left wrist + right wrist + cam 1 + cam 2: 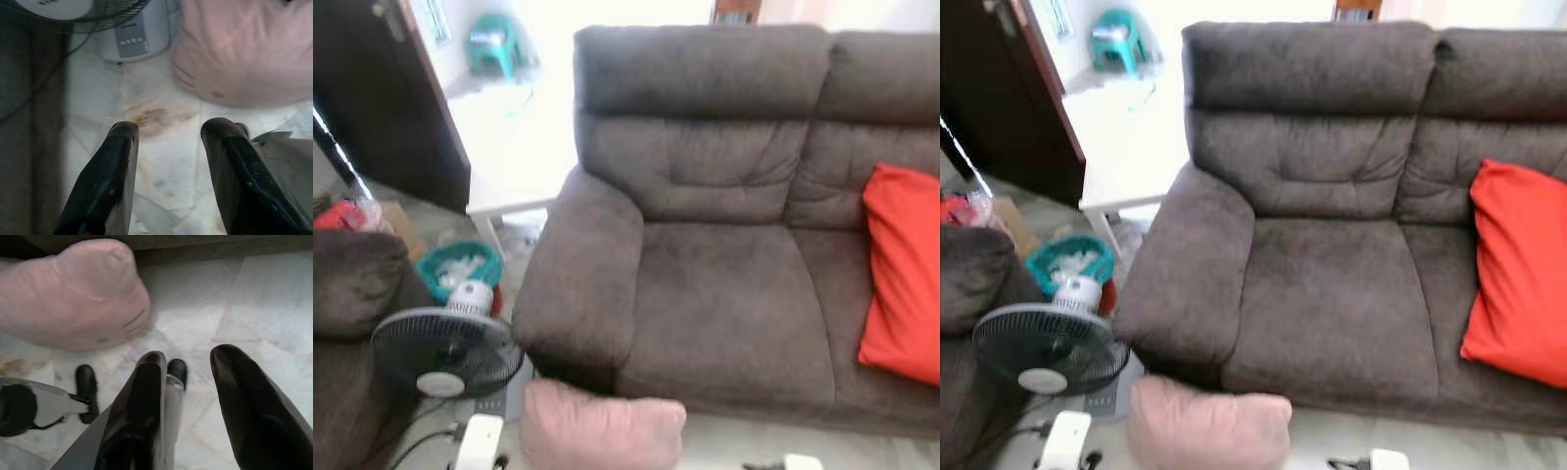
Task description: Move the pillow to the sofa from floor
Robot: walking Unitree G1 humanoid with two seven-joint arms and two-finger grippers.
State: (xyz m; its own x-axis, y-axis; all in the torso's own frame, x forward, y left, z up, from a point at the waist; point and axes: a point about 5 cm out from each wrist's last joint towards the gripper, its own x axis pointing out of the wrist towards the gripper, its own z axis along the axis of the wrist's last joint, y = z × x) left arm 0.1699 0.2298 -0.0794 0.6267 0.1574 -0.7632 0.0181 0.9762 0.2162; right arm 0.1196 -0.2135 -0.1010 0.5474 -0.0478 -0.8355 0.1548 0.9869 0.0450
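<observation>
Left tool (166, 132), right tool (188, 362) open, empty.

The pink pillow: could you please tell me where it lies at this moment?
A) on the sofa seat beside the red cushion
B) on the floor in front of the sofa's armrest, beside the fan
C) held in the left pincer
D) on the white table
B: the pink pillow lies on the floor below the sofa armrest, next to the fan.
</observation>
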